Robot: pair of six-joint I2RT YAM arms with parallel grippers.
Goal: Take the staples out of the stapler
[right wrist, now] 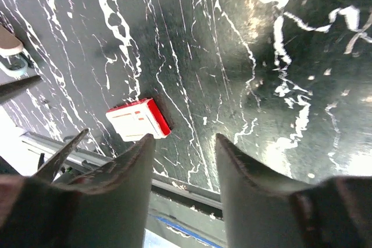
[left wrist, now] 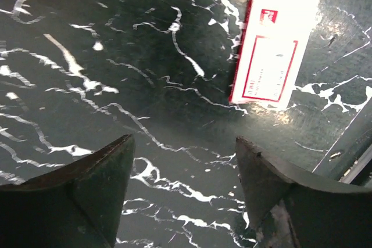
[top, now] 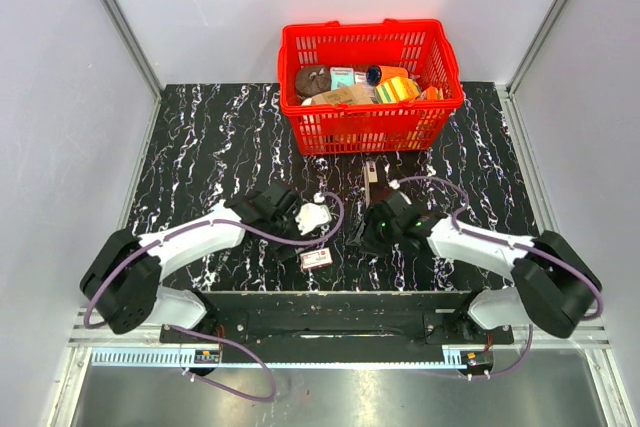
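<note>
Left wrist view showed the left pincer (left wrist: 183, 143) with its 2 fingers spread well apart and nothing between them, only the black marbled table (left wrist: 87, 56) underneath. A small red-and-white box (left wrist: 276, 45) lay flat ahead and to the right, clear of both fingers.

Right wrist view showed the right pincer (right wrist: 181, 137) parted by a narrower gap, and it gripped nothing either. The same box lay just past its left fingertip.

In the top external view, the stapler (top: 372, 185) lay on the table between the right pincer (top: 362, 235) and the red basket (top: 370, 127). It was near that pincer but outside its fingers, and farther from the left pincer (top: 305, 222). It showed only as a slim dark strip with a grey streak, hard to separate from the dark table and the cable beside it. I could not tell whether it was open or closed. Neither wrist view took it in. From above, the fingertips of both pincers were mostly hidden under their own wrists.
</note>
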